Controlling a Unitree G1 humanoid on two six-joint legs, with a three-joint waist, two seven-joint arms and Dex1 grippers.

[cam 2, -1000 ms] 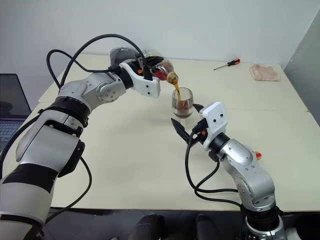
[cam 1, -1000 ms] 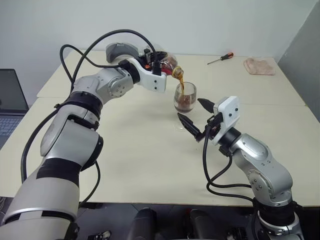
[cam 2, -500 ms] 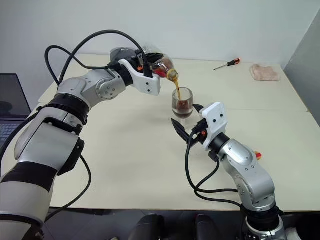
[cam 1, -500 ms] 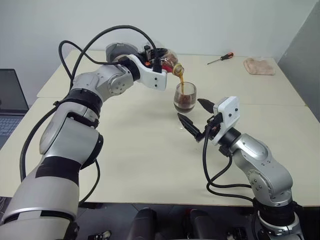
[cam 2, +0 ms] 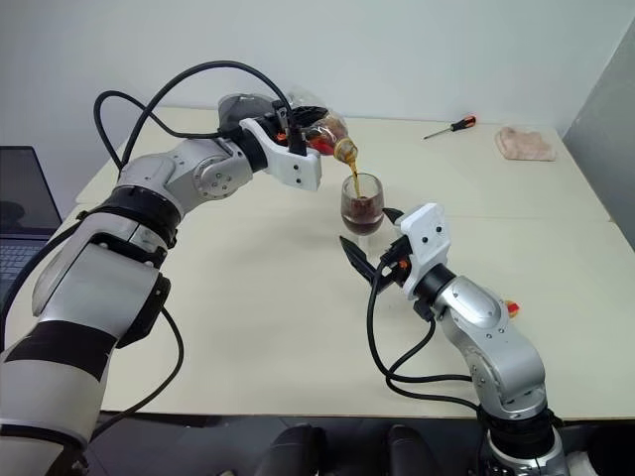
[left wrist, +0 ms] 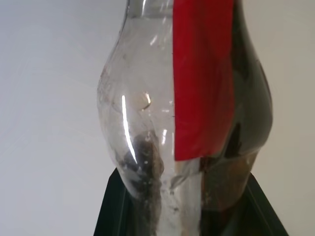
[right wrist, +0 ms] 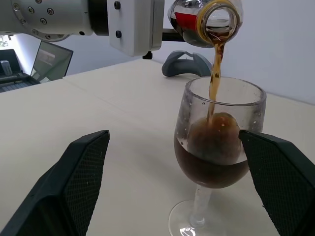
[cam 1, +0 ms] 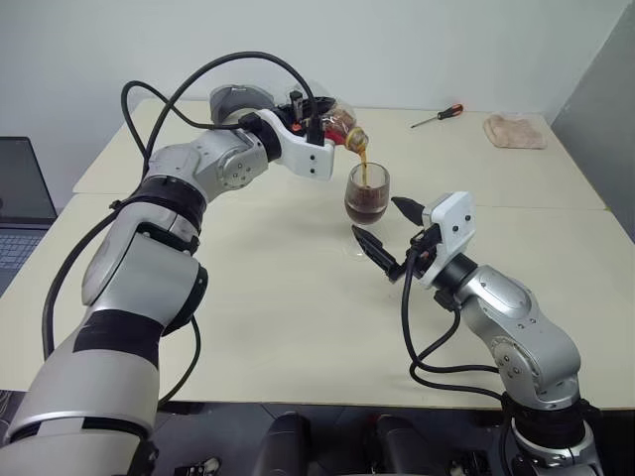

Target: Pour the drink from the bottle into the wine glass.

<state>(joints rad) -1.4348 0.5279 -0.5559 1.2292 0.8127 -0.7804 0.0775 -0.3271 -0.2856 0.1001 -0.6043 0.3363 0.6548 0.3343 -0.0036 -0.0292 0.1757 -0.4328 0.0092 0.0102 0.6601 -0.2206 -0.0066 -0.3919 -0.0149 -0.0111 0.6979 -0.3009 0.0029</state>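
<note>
Beige wooden table (cam 1: 278, 288) carries everything. Left gripper (cam 1: 316, 124) is clamped on the small clear plastic bottle with red label band (cam 1: 337, 121), tipped with its mouth over the clear stemmed wine glass (cam 1: 366, 198). Right gripper (cam 1: 385, 230) waits just before the glass, fingers wide apart, holding nothing. Dark brown drink (right wrist: 215, 73) falls from the bottle mouth into the glass bowl.

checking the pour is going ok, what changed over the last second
Little moved. The left gripper stays shut on the tipped bottle and the drink keeps streaming into the wine glass; any rise in its level is too slight to tell. The right gripper stays open near the glass without touching it. The screwdriver and cloth on the table are unmoved.
</note>
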